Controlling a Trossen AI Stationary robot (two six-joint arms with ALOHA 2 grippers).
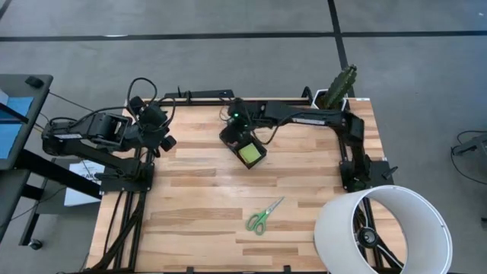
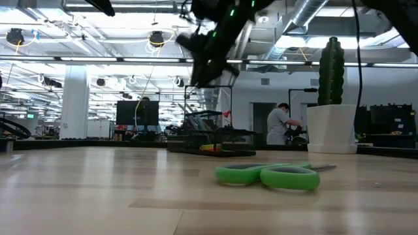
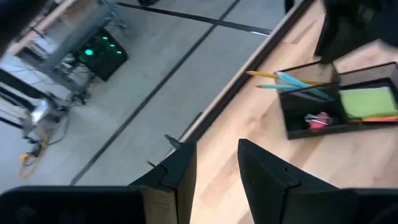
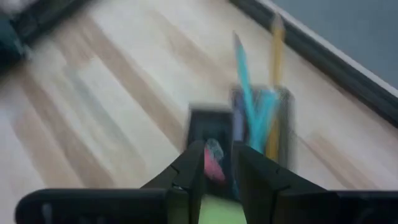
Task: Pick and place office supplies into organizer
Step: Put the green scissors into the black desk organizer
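The black organizer (image 1: 262, 153) stands on the table's far middle. Its cup section holds teal and yellow pens (image 3: 292, 81), and its tray holds the lime-green sticky pad (image 3: 368, 101) and the small pink-red block (image 3: 317, 120). My right gripper (image 4: 217, 171) hovers open above the organizer (image 4: 202, 121). It is raised clear of it in the low view (image 2: 206, 75), and the pink block (image 4: 213, 163) shows below, between its fingers. The green-handled scissors (image 1: 264, 215) lie flat on the near middle of the table (image 2: 268, 176). My left gripper (image 3: 217, 171) waits open at the table's far left (image 1: 164, 135).
A large white cylinder (image 1: 380, 228) stands at the near right corner. A white pot with a cactus (image 1: 335, 93) sits at the far right corner. Bare wood lies between the organizer and the scissors. A person (image 2: 282, 125) stands far off in the room behind.
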